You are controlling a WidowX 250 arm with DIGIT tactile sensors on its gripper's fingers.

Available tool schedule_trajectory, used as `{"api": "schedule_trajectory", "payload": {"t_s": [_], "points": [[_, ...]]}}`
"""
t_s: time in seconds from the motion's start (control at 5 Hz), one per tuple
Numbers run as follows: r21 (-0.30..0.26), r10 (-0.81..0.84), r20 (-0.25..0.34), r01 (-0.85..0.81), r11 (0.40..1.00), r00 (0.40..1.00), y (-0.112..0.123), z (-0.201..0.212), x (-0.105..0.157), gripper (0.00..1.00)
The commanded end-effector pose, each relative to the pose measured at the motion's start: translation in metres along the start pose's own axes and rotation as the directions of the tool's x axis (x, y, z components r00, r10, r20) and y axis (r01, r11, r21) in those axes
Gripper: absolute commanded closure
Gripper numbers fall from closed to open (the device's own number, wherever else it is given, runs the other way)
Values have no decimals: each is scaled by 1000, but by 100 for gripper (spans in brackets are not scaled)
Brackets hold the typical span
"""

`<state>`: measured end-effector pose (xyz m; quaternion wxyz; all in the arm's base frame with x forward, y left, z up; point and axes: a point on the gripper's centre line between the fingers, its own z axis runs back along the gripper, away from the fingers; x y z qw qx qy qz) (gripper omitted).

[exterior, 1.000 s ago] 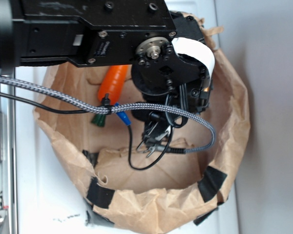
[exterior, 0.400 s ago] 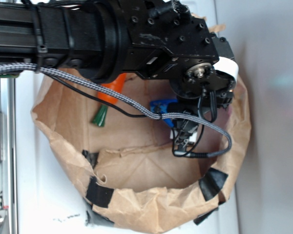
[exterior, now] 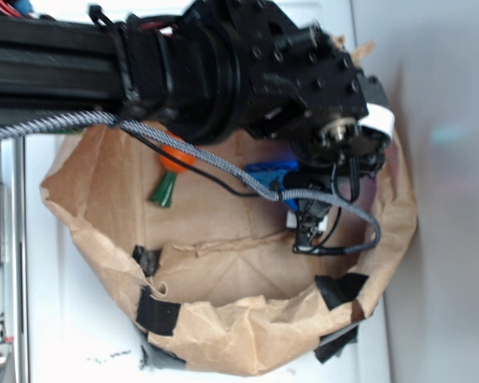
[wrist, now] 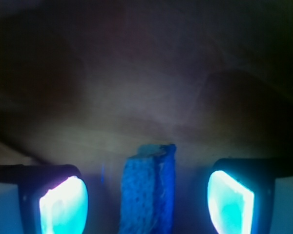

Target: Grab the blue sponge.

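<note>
The blue sponge (exterior: 273, 173) lies inside the brown paper bag (exterior: 223, 335), mostly covered by my arm in the exterior view. In the wrist view the sponge (wrist: 149, 190) stands on edge between my two fingers, with a gap on each side. My gripper (wrist: 146, 204) is open around it, its glowing pads (wrist: 63, 207) not touching it. In the exterior view the gripper (exterior: 310, 219) points down into the bag at the right side.
An orange toy carrot (exterior: 174, 163) with a green top lies at the bag's left, partly under my arm. The bag's crumpled walls, patched with black tape (exterior: 158, 309), surround the gripper. A braided cable (exterior: 223, 163) hangs across the bag.
My arm has moved right across the bag from beside the carrot to the sponge, and the gripper has come down around it. The bag has shifted slightly.
</note>
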<state>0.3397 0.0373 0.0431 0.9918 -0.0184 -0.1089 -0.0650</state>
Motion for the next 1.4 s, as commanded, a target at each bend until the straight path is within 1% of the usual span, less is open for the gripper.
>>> {"api": "schedule_trajectory", "payload": {"t_s": [0.0, 0.2, 0.4, 0.6, 0.8, 1.0, 1.2], "points": [[108, 35, 61, -41, 993, 998, 0, -3, 11, 100], [138, 30, 58, -38, 990, 998, 1, -11, 8, 100], [80, 14, 85, -20, 997, 996, -5, 14, 8, 100], [-4, -28, 127, 29, 1000, 992, -12, 63, -9, 100], [-65, -68, 119, 76, 995, 991, -11, 119, -31, 100], [-77, -90, 59, 94, 993, 994, -11, 154, -46, 100], [-54, -86, 37, 88, 995, 996, -16, 161, -49, 100]]}}
